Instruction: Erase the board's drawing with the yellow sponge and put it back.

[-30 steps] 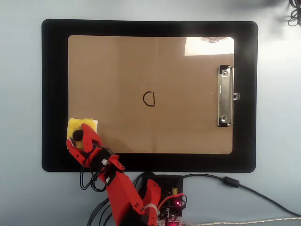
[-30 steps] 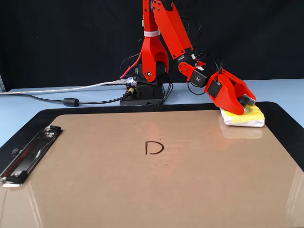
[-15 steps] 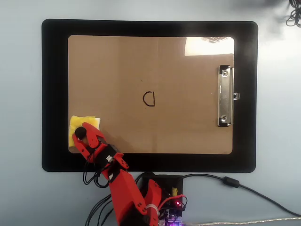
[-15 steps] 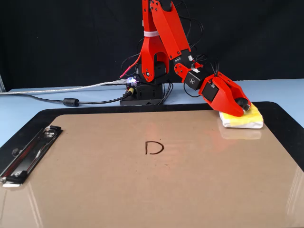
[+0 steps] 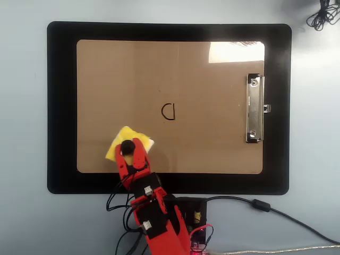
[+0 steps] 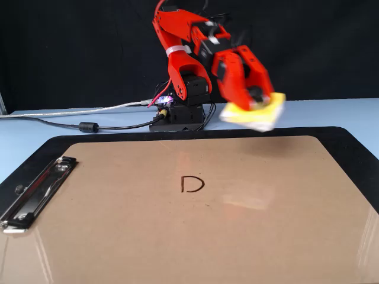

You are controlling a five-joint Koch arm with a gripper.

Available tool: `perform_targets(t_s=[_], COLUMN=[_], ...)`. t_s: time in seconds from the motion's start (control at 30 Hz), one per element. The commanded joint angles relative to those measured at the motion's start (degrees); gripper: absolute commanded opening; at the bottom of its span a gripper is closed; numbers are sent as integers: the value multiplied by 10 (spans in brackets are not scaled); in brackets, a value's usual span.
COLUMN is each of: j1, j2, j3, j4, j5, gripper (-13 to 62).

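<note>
1. Above the board (image 6: pixel 177 236), near its edge by the arm's base, the sponge (image 6: pixel 256 113) hangs clear of the surface in the fixed view; it is tilted and somewhat blurred.
2. Gripper (image 6: pixel 254 97) clamped on the sponge's black knob (image 5: pixel 127 146); red jaws stand to either side of the knob in the overhead view; yellow foam (image 5: pixel 118 144) shows at both sides of them.
3. Overhead view puts the sponge over the lower-left part of the board, below and left of the drawing (image 5: pixel 168 111); well apart from it.
4. Drawing intact: thin black D outline near the board's middle (image 6: pixel 192 184); unsmudged in both views.
5. Board lies flat on a black mat (image 5: pixel 61 106); mat's border shows on all four sides in the overhead view.
6. Metal clip (image 5: pixel 254 108) on the board's right short edge in the overhead view; at lower left in the fixed view (image 6: pixel 35 192).
7. Arm's base (image 6: pixel 180 115) sits on the pale blue table (image 5: pixel 24 212), just beyond the mat; cables (image 6: pixel 71 118) trail from it along the table.
</note>
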Motion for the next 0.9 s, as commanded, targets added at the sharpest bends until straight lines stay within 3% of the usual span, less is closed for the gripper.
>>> perform_targets(t_s=[0.0, 0.27, 0.5, 0.77, 0.87], j1=[59, 220, 236, 229, 228], j2=[11, -94, -199, -212, -323], j3=[-28, -27, -27, 48, 37], j4=[-6, -92, -212, -322, -404], j5=[52, 145, 144, 141, 140], gripper=[-83, -83, -83, -83, -83])
